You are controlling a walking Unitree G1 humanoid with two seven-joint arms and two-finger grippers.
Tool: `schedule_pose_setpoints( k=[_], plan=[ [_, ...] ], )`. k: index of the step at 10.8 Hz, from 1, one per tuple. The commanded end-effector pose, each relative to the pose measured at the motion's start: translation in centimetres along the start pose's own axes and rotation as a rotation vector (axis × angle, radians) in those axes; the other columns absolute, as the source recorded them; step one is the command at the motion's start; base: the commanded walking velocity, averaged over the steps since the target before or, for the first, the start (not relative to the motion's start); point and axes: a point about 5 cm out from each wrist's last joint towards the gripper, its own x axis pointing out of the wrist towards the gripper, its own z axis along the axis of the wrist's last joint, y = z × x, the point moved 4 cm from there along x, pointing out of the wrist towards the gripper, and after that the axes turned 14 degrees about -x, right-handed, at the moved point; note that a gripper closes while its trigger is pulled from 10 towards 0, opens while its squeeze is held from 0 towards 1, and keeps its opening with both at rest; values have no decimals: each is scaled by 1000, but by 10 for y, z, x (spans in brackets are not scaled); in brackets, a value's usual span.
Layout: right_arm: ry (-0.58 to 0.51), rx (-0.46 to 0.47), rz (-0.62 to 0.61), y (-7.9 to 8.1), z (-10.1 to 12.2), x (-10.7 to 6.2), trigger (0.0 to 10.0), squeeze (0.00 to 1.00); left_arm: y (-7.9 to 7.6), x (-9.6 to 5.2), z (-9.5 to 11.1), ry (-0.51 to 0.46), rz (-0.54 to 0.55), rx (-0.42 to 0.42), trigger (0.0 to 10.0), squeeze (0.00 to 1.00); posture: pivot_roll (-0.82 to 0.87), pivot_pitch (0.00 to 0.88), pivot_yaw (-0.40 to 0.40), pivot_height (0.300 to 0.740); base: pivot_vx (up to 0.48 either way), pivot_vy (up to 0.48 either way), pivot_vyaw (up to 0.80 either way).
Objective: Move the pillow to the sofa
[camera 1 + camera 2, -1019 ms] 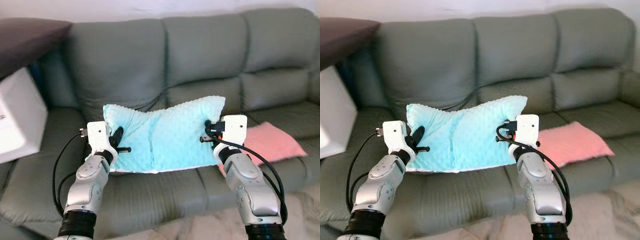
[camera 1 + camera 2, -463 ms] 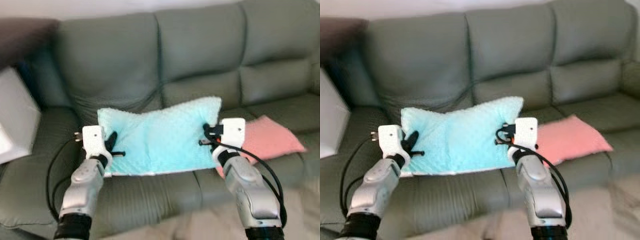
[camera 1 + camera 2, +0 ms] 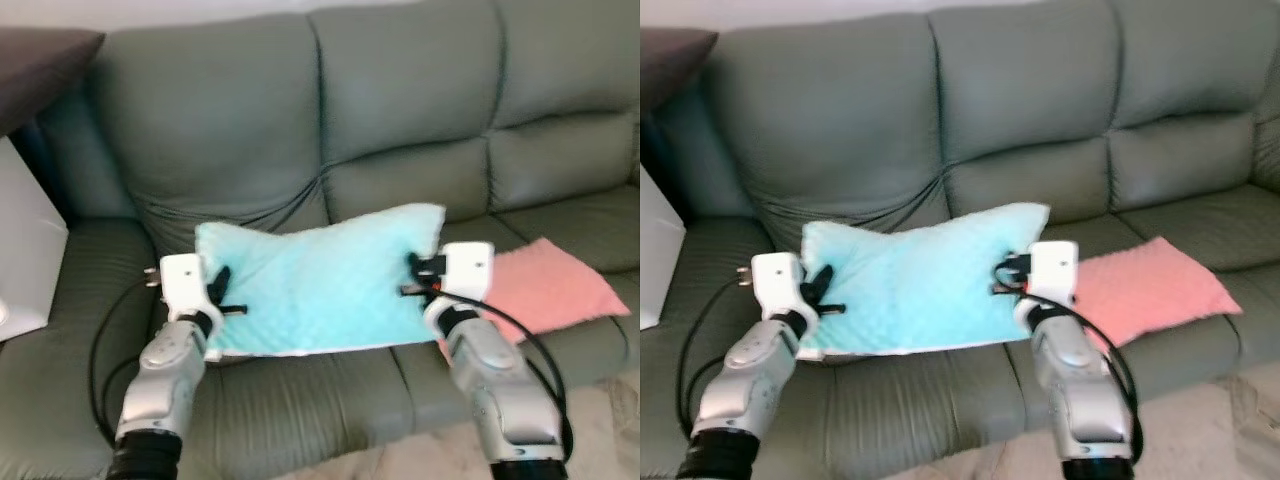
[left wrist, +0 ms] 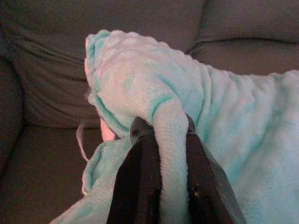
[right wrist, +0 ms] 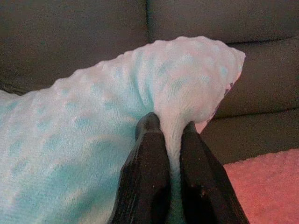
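A light turquoise, bumpy pillow (image 3: 315,280) is stretched between my two grippers, low over the seat of the grey-green sofa (image 3: 400,110). My left gripper (image 3: 216,293) is shut on the pillow's left edge; a fold of fabric (image 4: 169,140) is pinched between its black fingers. My right gripper (image 3: 415,277) is shut on the right edge, its fingers (image 5: 149,158) squeezing the pillow's corner (image 5: 187,79). The pillow's lower hem hangs at the front of the seat cushion; whether it touches the cushion I cannot tell.
A pink pillow (image 3: 555,290) lies on the sofa seat just right of my right arm. A white box-like object (image 3: 25,255) stands at the left, against the sofa arm. Pale floor (image 3: 600,420) shows at the lower right.
The view has shifted and the sofa looks closer. The pillow sits lower, nearer the seat cushion. Both grippers keep their hold on it.
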Motion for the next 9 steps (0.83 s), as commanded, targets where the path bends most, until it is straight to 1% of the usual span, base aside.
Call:
schedule_pose_setpoints(
  k=[1, 4, 5, 8, 9],
  plan=[
    [-29, -1, -9, -4, 8, -2, 10000, 0, 3, 0, 2, 2, 14, 12, 10000, 0, -234, 10, 33, 740, 0, 0, 0],
    [-29, 0, 1, -3, 8, -2, 10000, 0, 10, 2, 5, -13, 63, 39, 10000, 0, -236, 5, 32, 740, 0, 0, 0],
    [-40, 8, 18, 0, 10, -1, 10000, 0, 24, 3, 10, -33, 125, 65, 10000, 0, -228, 1, 29, 740, 0, 0, 0],
    [-57, -15, 35, 4, 12, 0, 10000, 0, 39, 1, 20, -58, 178, 90, 10000, 0, -216, 5, 30, 740, 0, 0, 0],
    [-57, -24, 42, 6, 13, -1, 10000, 0, 43, 0, 23, -65, 192, 98, 10000, 0, -213, 10, 34, 740, 0, 0, 800]
  ],
)
